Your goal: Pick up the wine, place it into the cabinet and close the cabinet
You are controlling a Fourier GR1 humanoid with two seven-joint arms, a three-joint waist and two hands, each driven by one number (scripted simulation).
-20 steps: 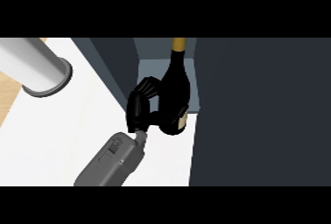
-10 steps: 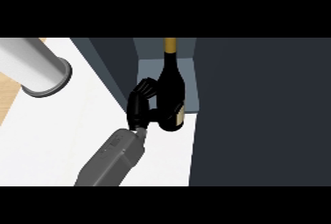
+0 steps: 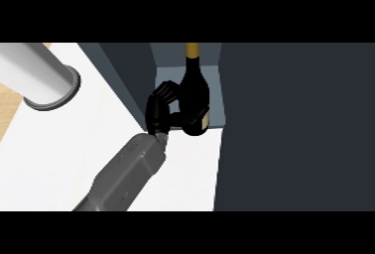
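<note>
The dark cabinet [image 3: 293,129] fills the right side of the white counter [image 3: 66,149], with a narrow opening toward the far edge. A grey cylinder [image 3: 40,74] stands at the far left corner. The wine [image 3: 195,87] stands in that opening, close between its walls, with the left hand [image 3: 156,111] curled round its base.

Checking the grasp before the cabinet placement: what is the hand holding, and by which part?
The left hand holds the wine bottle by its lower body, near the base; the gold-topped neck is free.

Black wine bottle [image 3: 195,90] gold neck, dark grey cabinet [image 3: 293,124], white counter [image 3: 66,149]
</note>
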